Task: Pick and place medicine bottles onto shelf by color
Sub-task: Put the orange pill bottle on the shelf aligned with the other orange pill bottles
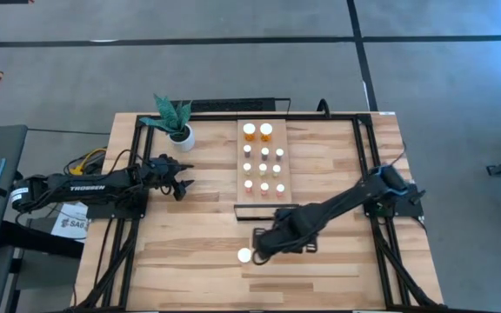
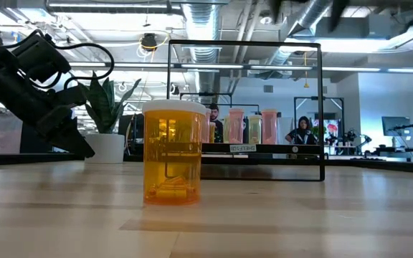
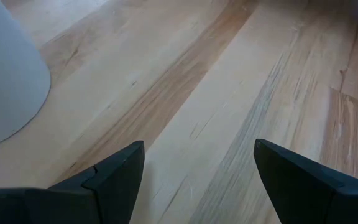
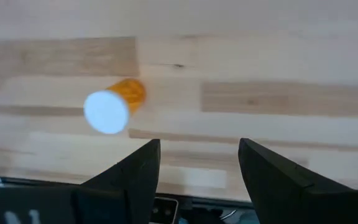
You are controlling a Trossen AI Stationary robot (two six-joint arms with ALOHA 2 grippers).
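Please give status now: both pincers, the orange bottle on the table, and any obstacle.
Right pincer open, empty, above table beside lone orange bottle. Left pincer open, idle near plant pot. Other bottles on shelf. Nothing between pincer and bottle.

My right arm reaches diagonally from the right edge toward lower centre of the overhead frame, its right gripper [image 1: 257, 249] empty, fingers [image 4: 135, 180] parted. My left arm lies along the left side, the left gripper [image 1: 181, 180] wide open.
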